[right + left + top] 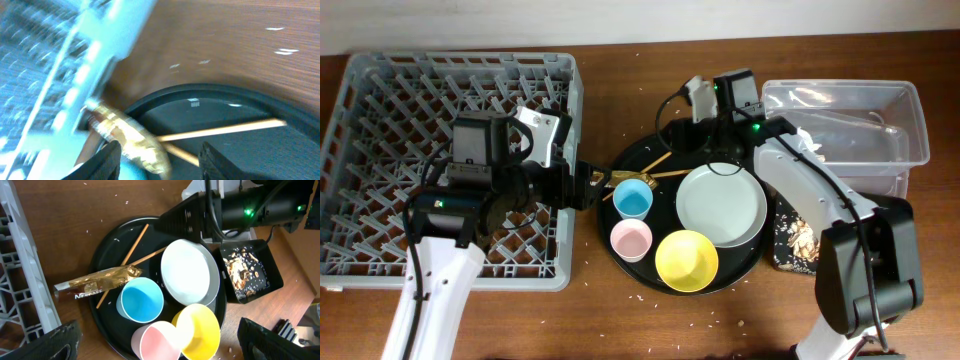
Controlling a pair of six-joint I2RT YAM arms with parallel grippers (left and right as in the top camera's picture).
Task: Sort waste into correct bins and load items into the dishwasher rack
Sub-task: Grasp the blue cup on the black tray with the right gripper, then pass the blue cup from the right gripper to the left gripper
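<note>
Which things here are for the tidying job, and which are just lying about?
For the job: grey rack, clear tub, scrap tray, plate, yellow bowl, blue cup, pink cup, chopsticks, gold wrapper.
Just lying about: round black tray, white crumbs.

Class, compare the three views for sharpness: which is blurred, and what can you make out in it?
Right wrist view: motion-smeared, yet the gold wrapper, one chopstick and the round black tray's rim are readable. Left wrist view: sharp, lettering on the wrapper legible. Overhead view: sharp, evenly lit.
</note>
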